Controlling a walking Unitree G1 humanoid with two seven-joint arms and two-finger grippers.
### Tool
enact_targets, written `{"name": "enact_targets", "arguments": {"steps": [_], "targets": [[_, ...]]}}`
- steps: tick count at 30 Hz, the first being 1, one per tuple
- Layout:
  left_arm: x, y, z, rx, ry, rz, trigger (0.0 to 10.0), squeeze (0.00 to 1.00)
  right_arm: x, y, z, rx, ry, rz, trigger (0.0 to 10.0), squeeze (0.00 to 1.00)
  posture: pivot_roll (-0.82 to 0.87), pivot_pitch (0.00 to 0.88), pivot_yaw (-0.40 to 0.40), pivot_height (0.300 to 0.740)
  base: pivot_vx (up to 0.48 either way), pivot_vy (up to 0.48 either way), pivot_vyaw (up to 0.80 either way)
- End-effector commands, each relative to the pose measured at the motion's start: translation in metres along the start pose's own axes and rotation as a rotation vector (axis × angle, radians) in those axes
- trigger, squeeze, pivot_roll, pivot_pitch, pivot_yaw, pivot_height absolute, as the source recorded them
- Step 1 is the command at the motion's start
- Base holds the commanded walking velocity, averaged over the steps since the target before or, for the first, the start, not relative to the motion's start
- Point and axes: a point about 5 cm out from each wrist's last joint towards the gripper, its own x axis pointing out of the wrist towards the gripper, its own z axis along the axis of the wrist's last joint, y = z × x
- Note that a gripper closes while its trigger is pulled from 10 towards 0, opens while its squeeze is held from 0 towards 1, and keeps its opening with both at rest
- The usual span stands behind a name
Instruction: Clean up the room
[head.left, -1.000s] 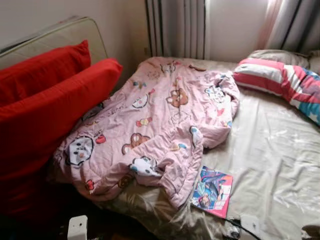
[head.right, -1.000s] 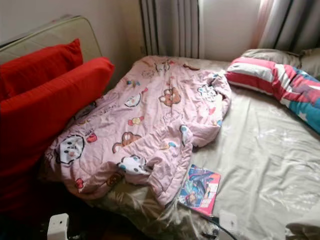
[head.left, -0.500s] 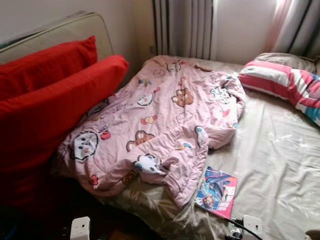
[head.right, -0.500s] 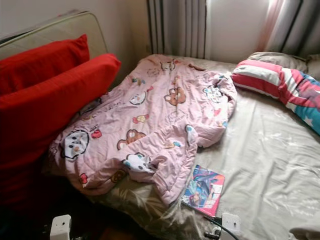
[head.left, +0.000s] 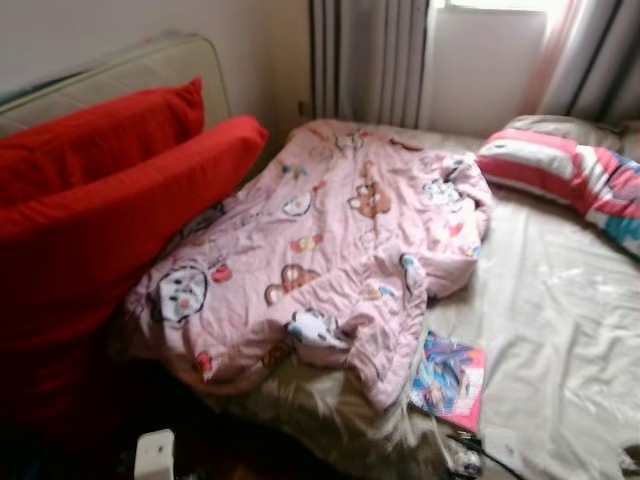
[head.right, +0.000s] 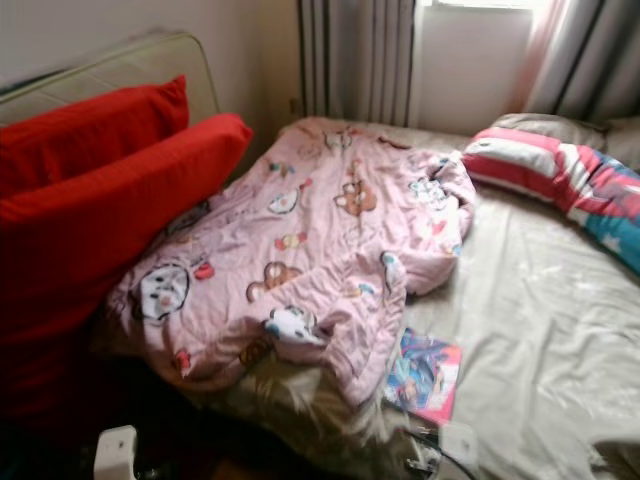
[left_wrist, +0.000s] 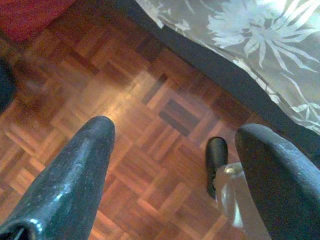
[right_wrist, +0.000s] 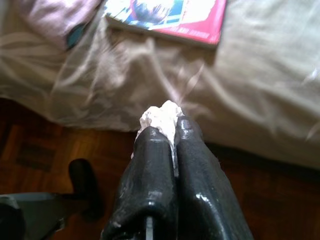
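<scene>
- Stood at the foot corner of the bed (head.left: 560, 330), head views blurred, probably mid-step.
- Right pincer (right_wrist: 170, 131) clamped shut on a crumpled white wad (right_wrist: 161, 118), likely tissue, held low over the floor just short of the bed's edge.
- Left pincer (left_wrist: 175, 150) spread wide and empty above the parquet floor (left_wrist: 130, 130).
- Judged the step in hand as carrying picked-up rubbish; no bin seen, so next called for finding one and keeping the grip firm meanwhile.
- Still untidy: pink cartoon quilt (head.left: 330, 250) rumpled across the bed, a colourful magazine (head.left: 448, 373) lying just beside its lower hem, a striped pillow (head.left: 560, 170) at the far right corner.
- Two red cushions (head.left: 110, 220) leaned at the left side.
</scene>
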Motion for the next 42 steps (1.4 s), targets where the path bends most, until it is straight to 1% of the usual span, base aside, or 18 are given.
{"name": "enact_targets", "arguments": {"steps": [1, 16, 20, 24, 29, 42], "targets": [[0.000, 0.000, 0.000, 0.013, 0.008, -0.004, 10.0, 0.00, -0.001, -0.006, 0.000, -0.001, 0.006, -0.015, 10.0, 0.00, -0.06, 0.000, 0.062, 0.740, 0.000, 0.364, 0.00], [0.000, 0.002, 0.000, 0.016, 0.009, -0.004, 10.0, 0.00, 0.000, -0.006, 0.000, -0.006, 0.007, -0.013, 10.0, 0.00, -0.06, 0.000, 0.064, 0.740, 0.000, 0.360, 0.00], [0.000, -0.003, 0.000, 0.019, 0.008, -0.009, 10.0, 0.00, 0.000, -0.005, 0.000, -0.010, 0.010, -0.010, 10.0, 0.00, -0.06, 0.000, 0.063, 0.740, 0.000, 0.360, 0.00], [0.002, -0.009, 0.004, 0.020, 0.001, -0.017, 10.0, 0.00, 0.000, -0.005, 0.000, -0.014, 0.011, -0.006, 10.0, 0.00, -0.06, 0.000, 0.063, 0.740, 0.000, 0.359, 0.00], [0.004, -0.012, 0.010, 0.022, -0.009, -0.020, 10.0, 0.00, 0.000, -0.005, -0.001, -0.016, 0.011, -0.004, 10.0, 0.00, -0.06, 0.000, 0.063, 0.740, 0.000, 0.359, 0.00], [0.003, -0.005, 0.012, 0.019, -0.017, -0.013, 10.0, 0.00, 0.000, -0.004, -0.001, -0.019, 0.014, -0.001, 10.0, 0.00, -0.06, 0.000, 0.065, 0.740, 0.000, 0.359, 0.00]]}}
